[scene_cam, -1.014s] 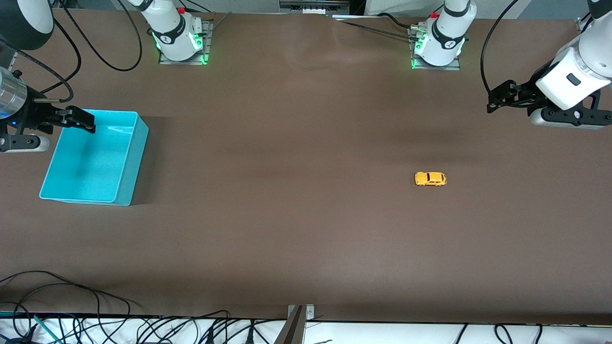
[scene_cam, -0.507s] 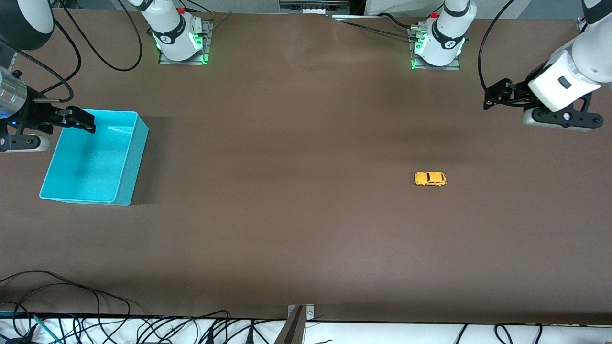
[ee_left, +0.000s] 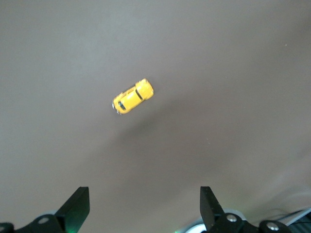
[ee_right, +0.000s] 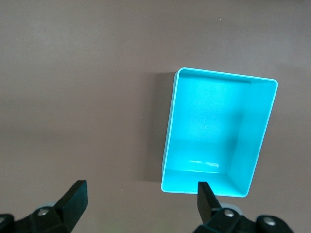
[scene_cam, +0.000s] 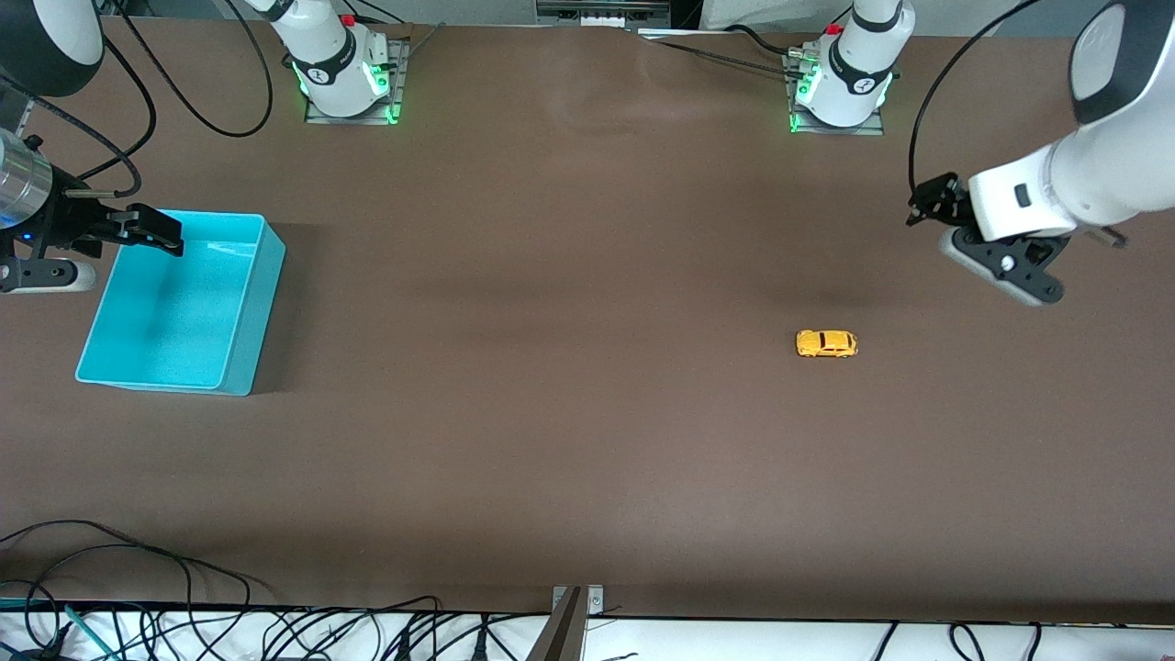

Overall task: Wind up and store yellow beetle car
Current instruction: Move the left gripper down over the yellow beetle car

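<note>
Car (scene_cam: 826, 343) sits untouched on the table toward the left arm's end; left gripper (scene_cam: 921, 206) just swung in closer overhead, jaws wide and empty. Right gripper (scene_cam: 151, 231) waits, spread, over the bin (scene_cam: 250, 323)

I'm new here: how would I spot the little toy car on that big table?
Start at the wide brown table and look toward the left arm's end, away from the turquoise bin. There the yellow beetle car sits alone on bare tabletop. It is tiny, rounded and yellow-orange with dark windows, the only thing of that color.
</note>
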`<control>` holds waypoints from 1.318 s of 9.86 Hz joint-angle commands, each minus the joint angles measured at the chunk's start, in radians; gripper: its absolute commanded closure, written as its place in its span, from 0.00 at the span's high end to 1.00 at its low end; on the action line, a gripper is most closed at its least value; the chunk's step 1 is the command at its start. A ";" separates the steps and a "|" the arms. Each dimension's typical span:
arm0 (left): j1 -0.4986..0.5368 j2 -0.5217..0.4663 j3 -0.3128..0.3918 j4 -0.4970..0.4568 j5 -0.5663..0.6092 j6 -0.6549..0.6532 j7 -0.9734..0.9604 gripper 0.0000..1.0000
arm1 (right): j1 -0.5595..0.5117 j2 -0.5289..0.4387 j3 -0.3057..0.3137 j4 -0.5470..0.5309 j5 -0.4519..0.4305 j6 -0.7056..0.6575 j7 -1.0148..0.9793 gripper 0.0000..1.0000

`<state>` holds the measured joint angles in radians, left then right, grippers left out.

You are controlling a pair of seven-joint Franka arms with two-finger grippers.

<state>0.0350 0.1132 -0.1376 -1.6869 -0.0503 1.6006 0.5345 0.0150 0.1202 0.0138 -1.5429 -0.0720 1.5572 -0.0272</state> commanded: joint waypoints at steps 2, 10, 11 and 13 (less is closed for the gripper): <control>-0.004 0.005 -0.008 -0.218 0.010 0.287 0.304 1.00 | -0.003 -0.004 0.006 0.003 -0.014 -0.009 0.016 1.00; 0.013 0.247 -0.077 -0.447 0.201 0.807 0.655 1.00 | -0.003 -0.004 0.006 0.003 -0.014 -0.009 0.015 1.00; 0.025 0.273 -0.077 -0.447 0.201 0.838 0.704 1.00 | -0.003 -0.004 0.006 0.001 -0.014 -0.009 0.016 1.00; 0.025 0.284 -0.076 -0.447 0.201 0.864 0.754 1.00 | -0.003 -0.004 0.006 0.001 -0.014 -0.009 0.015 1.00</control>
<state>0.0526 0.3941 -0.2093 -2.1438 0.1232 2.4465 1.2436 0.0150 0.1205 0.0137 -1.5433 -0.0723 1.5570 -0.0254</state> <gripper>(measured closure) 0.000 0.000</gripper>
